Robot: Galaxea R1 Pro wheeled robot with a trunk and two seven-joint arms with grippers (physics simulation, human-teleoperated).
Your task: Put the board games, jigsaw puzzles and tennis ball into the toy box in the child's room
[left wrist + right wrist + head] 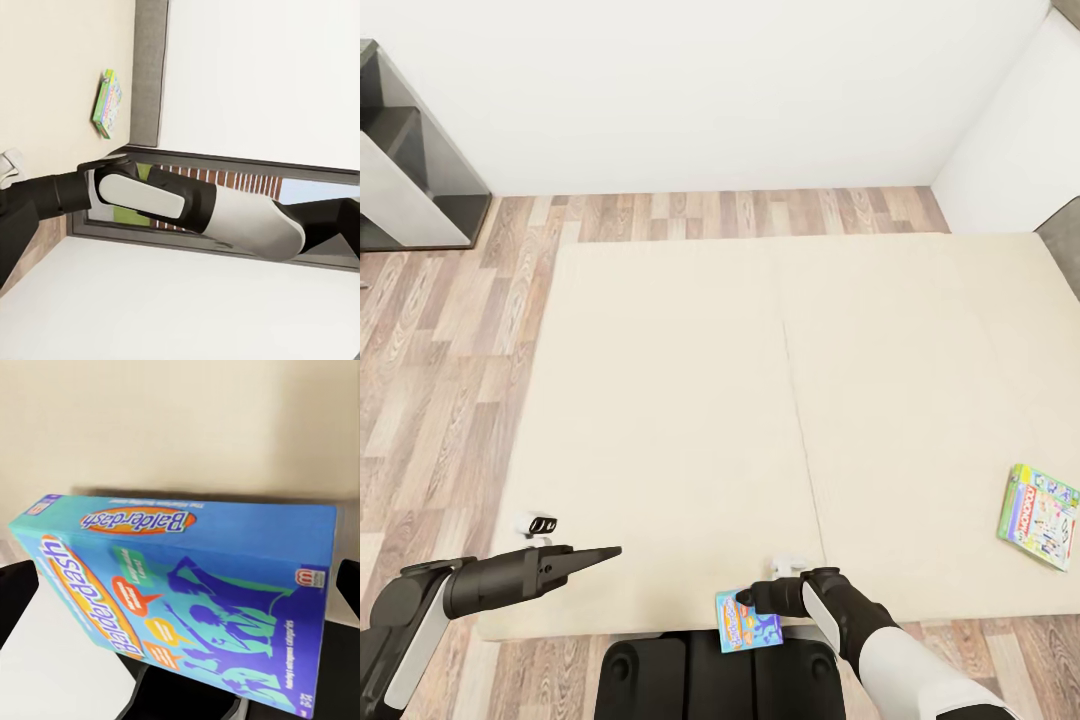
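The right gripper (760, 598) is clamped on the blue Balderdash box (747, 620), held over the bed's (660, 400) near edge.

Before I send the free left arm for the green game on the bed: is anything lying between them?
No: the right arm, holding the blue game, sits just to the near side of the line between the left tool and the green game.

The bed (690, 400) looks like matt cream cloth, smooth apart from one seam. The floor (450, 340) shows grainy wood planks with a dull sheen. The blue board game (187, 592) is printed card, slightly glossy. The right arm (195, 210) wears smooth white and black plastic shells.
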